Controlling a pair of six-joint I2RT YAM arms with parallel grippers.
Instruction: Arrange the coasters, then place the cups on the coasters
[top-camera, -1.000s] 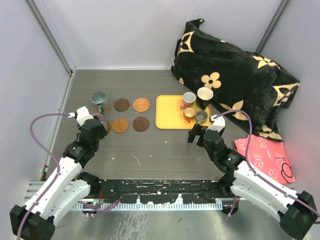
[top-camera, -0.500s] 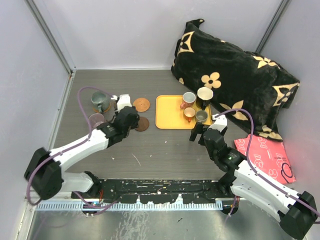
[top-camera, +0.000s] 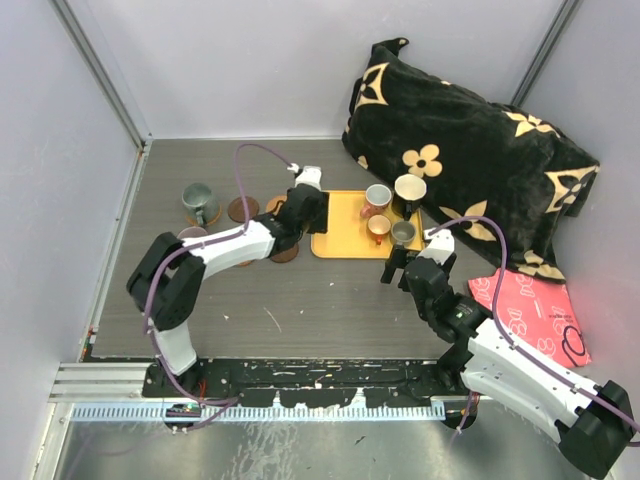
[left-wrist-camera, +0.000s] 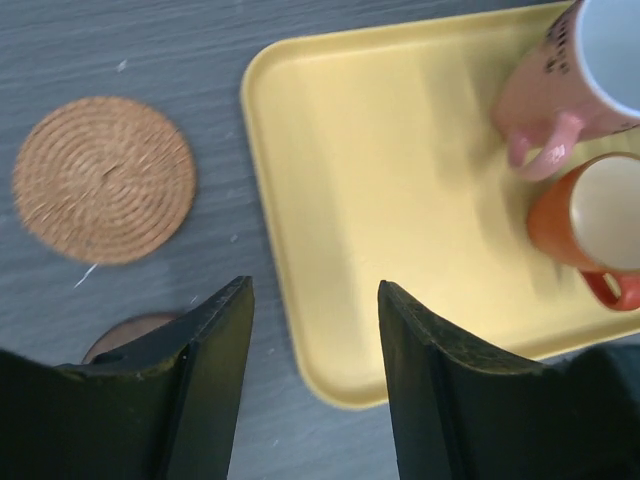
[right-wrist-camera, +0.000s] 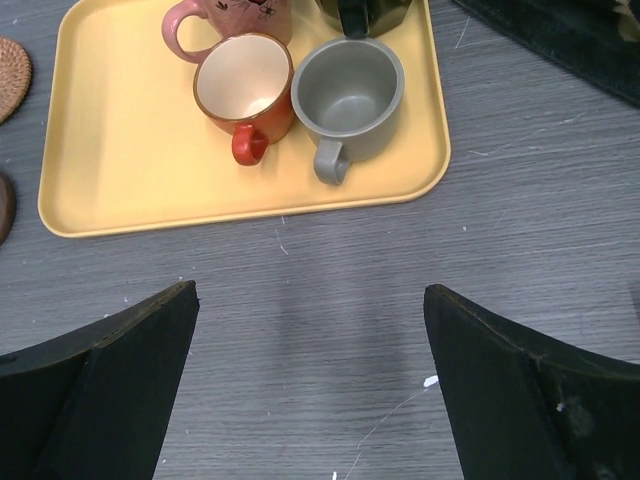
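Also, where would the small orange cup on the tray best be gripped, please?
Probably the orange cup by its rim wall, from above: one finger inside, one outside on the side facing the bare yellow tray. It stands upright; the grey cup crowds its other side, the pink mug sits behind, and its handle points at the tray's near edge.

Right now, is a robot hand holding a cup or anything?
No. The left gripper and right gripper are both open, with nothing between their fingers.
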